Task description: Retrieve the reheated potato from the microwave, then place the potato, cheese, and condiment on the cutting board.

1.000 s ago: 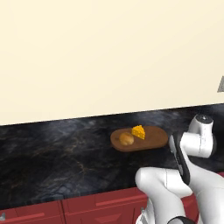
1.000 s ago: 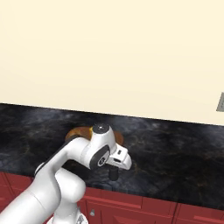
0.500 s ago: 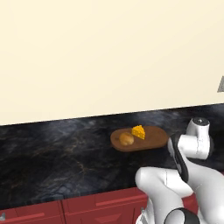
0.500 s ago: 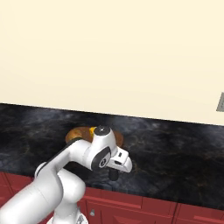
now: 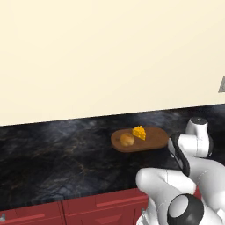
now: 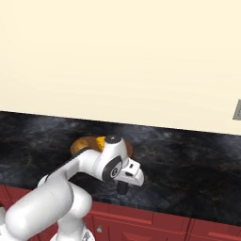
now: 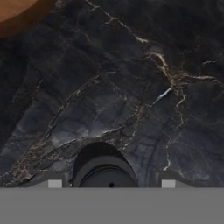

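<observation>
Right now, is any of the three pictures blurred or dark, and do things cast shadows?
Left base view: sharp and evenly lit; the brown wooden cutting board casts only a faint shadow on the black marble counter. Right base view: equally clear, no glare. Hand view: softer, slightly blurred, with a dark round object at the bottom.

One potato [image 5: 127, 139], golden-brown, round. One cheese [image 5: 139, 132] wedge, yellow-orange. One cutting board [image 5: 151, 140], brown wood, carrying both; corner of it also in hand view [image 7: 19, 13]. One dark marbled bench [image 5: 52, 158]. One dark cylindrical object [image 7: 104, 168], low in hand view, kind unclear. Red cabinet fronts [image 5: 103, 201] below bench: none whole in left base view, cut off by frame or hidden by arm.
</observation>
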Motion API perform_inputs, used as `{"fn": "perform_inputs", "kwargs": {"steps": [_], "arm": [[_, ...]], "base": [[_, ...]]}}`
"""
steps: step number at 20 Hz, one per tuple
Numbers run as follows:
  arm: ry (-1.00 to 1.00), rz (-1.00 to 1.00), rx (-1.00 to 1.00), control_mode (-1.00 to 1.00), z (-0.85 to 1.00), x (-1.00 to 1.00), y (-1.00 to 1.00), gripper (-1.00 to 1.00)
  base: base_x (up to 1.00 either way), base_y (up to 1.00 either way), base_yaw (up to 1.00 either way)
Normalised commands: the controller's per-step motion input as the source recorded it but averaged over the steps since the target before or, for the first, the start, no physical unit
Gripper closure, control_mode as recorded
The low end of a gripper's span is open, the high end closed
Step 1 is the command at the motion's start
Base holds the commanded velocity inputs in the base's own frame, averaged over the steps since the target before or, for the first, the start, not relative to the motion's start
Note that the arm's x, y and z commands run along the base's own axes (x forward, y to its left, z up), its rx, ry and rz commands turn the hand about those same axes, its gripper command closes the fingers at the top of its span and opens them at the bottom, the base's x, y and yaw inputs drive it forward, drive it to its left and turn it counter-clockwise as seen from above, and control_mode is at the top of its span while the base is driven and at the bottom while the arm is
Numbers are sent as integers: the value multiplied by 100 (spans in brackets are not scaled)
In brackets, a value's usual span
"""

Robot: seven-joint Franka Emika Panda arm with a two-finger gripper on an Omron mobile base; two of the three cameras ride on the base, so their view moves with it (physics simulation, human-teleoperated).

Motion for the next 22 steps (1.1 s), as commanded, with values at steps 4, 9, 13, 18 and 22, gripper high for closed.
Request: {"fn": "perform_inputs", "kwargs": {"steps": [4,9,13,18,22], "arm": [[1,0,2,-100,3,-1,1,100],[-10,0,0,-100,44,30,20,100],[-6,0,2,-100,41,55,33,100],[-1,6,7,-100,29,71,26,100],[0,7,2,-100,29,72,18,100]], "base": [[0,0,0],[0,0,0],[0,0,0],[0,0,0],[0,0,0]]}}
